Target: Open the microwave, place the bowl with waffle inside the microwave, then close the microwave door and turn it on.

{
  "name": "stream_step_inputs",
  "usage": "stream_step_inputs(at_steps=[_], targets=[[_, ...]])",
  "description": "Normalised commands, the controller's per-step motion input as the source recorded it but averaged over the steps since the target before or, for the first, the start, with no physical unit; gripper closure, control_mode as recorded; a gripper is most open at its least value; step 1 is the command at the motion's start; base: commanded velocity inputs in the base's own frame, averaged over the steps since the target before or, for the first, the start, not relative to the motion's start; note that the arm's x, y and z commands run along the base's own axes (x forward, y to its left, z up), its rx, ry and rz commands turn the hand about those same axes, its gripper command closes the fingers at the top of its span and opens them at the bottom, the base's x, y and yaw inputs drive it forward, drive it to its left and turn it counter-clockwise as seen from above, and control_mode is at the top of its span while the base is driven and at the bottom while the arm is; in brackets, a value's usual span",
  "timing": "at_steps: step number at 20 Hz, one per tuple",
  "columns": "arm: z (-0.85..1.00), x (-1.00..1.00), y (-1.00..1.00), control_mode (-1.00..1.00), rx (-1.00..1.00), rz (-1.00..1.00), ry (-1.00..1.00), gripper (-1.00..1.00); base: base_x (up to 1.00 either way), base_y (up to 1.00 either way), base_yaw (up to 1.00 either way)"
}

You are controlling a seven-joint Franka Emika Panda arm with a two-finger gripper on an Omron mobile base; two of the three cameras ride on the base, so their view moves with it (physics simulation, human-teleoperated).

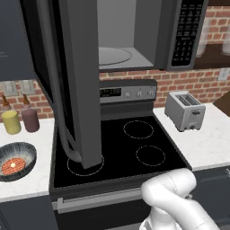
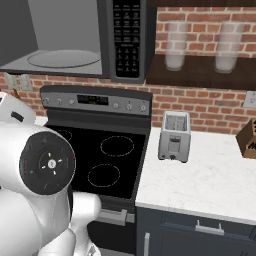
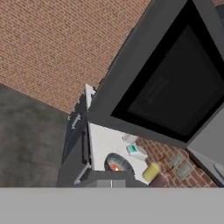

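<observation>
Jaws pressed together and holding nothing, the gripper looks across at the microwave door (image 3: pixel 175 94), swung wide open. That door (image 1: pixel 72 81) hangs out over the stove (image 1: pixel 121 148) on the left, and the microwave (image 1: pixel 134 36) shows its light cavity and glass turntable (image 1: pixel 114 56). On the left counter (image 1: pixel 27 179) sits the bowl (image 1: pixel 17 161) with the waffle (image 1: pixel 12 166) in it, yellow jar (image 1: pixel 11 122) and mauve jar (image 1: pixel 30 119) just behind. Far right, a toaster (image 1: pixel 185 111).

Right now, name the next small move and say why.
Probably swing the arm up in front of the microwave, above the stove. The microwave door already stands open, the turntable is bare, and the bowl with the waffle sits on the counter left of the stove.
</observation>
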Motion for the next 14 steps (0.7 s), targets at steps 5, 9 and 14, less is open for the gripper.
stream_step_inputs(at_steps=[5,9,14], targets=[[-0.04,0.84,1.00,-1.00,-0.01,0.00,-0.18,1.00,0.00,0.00,0.00],[0.02,0.95,0.99,-1.00,0.00,0.00,-0.07,1.00,0.00,0.00,0.00],[0.52,0.76,0.96,-1.00,0.00,0.09,-0.01,1.00,0.00,0.00,0.00]])
